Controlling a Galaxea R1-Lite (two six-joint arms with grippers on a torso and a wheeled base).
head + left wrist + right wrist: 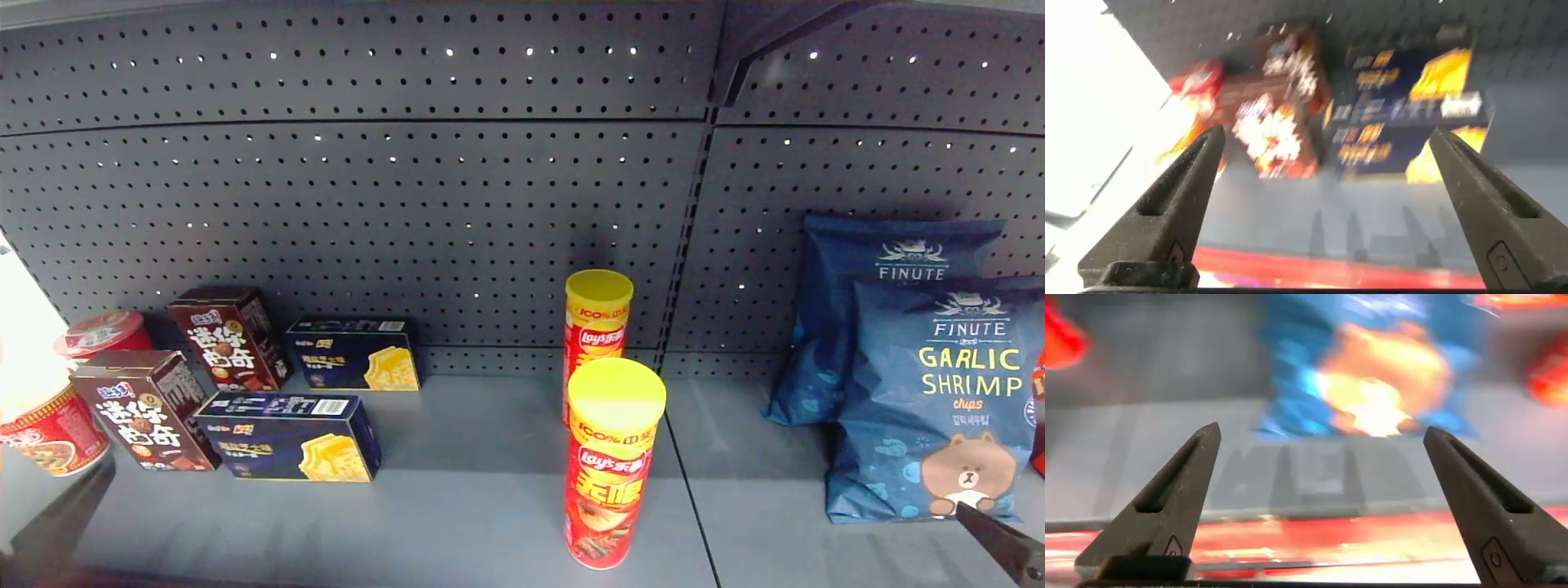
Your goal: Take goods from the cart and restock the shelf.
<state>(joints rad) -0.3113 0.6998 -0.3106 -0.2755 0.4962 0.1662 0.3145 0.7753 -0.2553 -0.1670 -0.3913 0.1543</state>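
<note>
Currently both grippers are spread wide and empty. The left gripper [1324,135] faces dark brown cardboard cartons [1274,131] and navy-and-yellow cardboard boxes [1404,106], while the right gripper [1323,431] faces a blue foil chip bag [1372,367]. Farther out on the grey metal shelf [457,490], two red cylindrical chip cans with yellow lids [612,457] stand upright, one behind the other, between boxes and bag.

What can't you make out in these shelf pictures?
Head view: rear chip can lower half, behind the front chip can.
Head view: red pack, cut off by the edge beside the blue bags.
Left wrist view: boxes blurred, kinds unclear.
Right wrist view: blue bag blurred, picture unclear.
</note>
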